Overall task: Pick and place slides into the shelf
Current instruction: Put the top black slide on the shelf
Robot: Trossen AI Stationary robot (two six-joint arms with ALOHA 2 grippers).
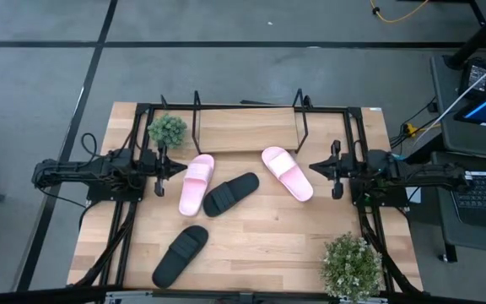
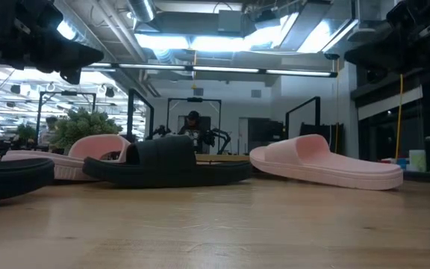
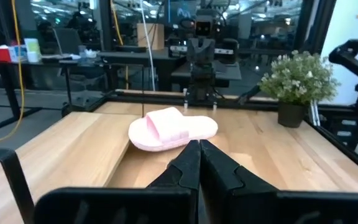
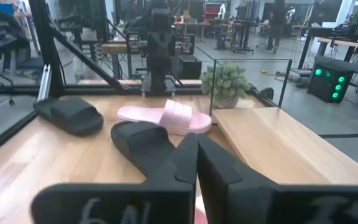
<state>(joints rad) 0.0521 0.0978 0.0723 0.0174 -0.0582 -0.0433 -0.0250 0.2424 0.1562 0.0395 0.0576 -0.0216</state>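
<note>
In the high view four slides lie sole-down on the table: a pink slide (image 1: 197, 183) beside a black slide (image 1: 230, 193) mid-table, a second pink slide (image 1: 287, 172) to the right, and a second black slide (image 1: 180, 254) near the front. The shelf (image 1: 247, 133), black wire over a wooden board, stands at the far edge. My left gripper (image 1: 180, 167) (image 3: 199, 147) is shut and hovers at the left pink slide's far end. My right gripper (image 1: 313, 166) (image 4: 196, 140) is shut and hovers beside the right pink slide (image 3: 173, 127). The low view shows both arms raised above the slides.
A small potted plant (image 1: 168, 129) stands at the shelf's left end and a larger one (image 1: 352, 264) at the near right corner. A black frame (image 1: 357, 135) edges the table. Bare wood lies between the front black slide and the larger plant.
</note>
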